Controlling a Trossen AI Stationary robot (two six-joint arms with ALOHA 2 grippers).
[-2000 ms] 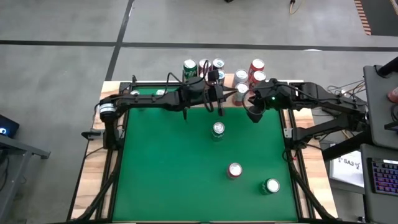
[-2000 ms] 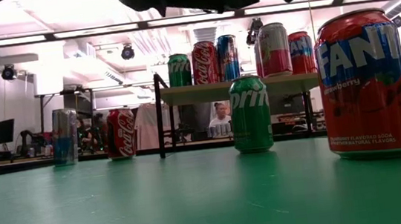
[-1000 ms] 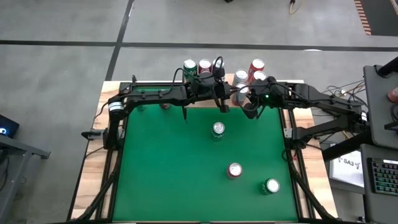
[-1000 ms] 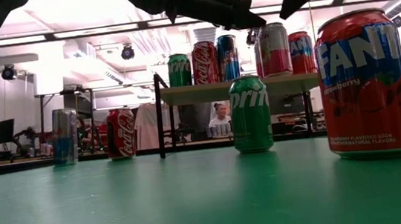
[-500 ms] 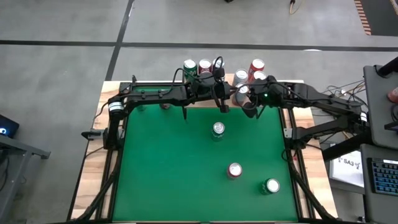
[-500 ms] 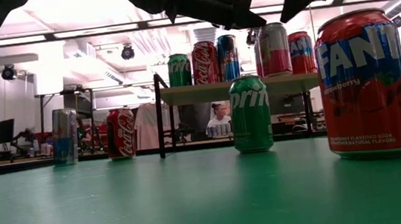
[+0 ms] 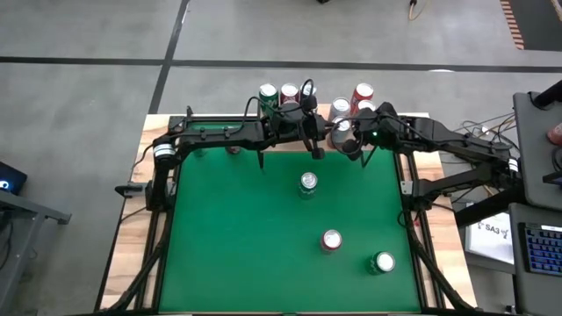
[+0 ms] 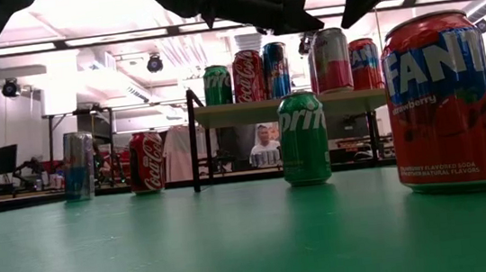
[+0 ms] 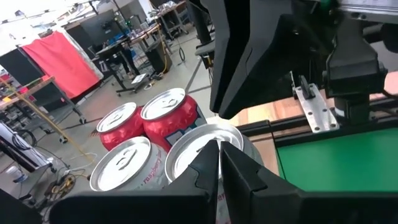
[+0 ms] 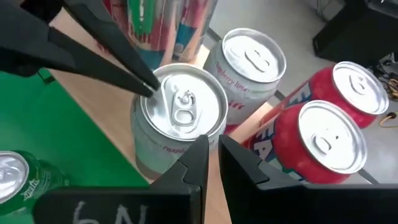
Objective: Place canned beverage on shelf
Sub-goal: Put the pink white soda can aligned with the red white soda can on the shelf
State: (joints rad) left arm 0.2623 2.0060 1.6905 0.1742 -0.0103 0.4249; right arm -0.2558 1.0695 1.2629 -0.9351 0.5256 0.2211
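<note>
A silver can (image 10: 180, 115) stands upright on the shelf's wooden board (image 10: 115, 127), among other cans; in the low view it is the silver can (image 8: 333, 59) on the shelf (image 8: 249, 111). My left gripper (image 10: 149, 86) is shut, with its tips at the can's top; it reaches in from the table's left (image 7: 329, 132). My right gripper (image 10: 213, 146) is shut too and hangs over the same can's rim (image 7: 351, 140). A green Sprite can (image 7: 307, 182), a red can (image 7: 331, 240) and another green can (image 7: 383, 262) stand on the green table. My left gripper lays its shut fingertips (image 10: 134, 73) on the silver can's lid (image 10: 163, 93), close to the rim. The fingers come nearly level from the table's left. The can stands upright on the shelf board. My right gripper is at the can's rim (image 10: 208, 127); whether it touches, I cannot tell.
Close around the silver can on the shelf stand another silver can (image 10: 252, 59) and two red cans (image 10: 326, 140). Farther left on the shelf are a green, a red and a blue can (image 8: 246, 75). Two cans (image 8: 105, 162) stand at the table's far left.
My right gripper has swung a little toward the table's far edge, closer to the silver can on the shelf, staying shut. My left gripper has come down a little to the can's top. No can has moved.
</note>
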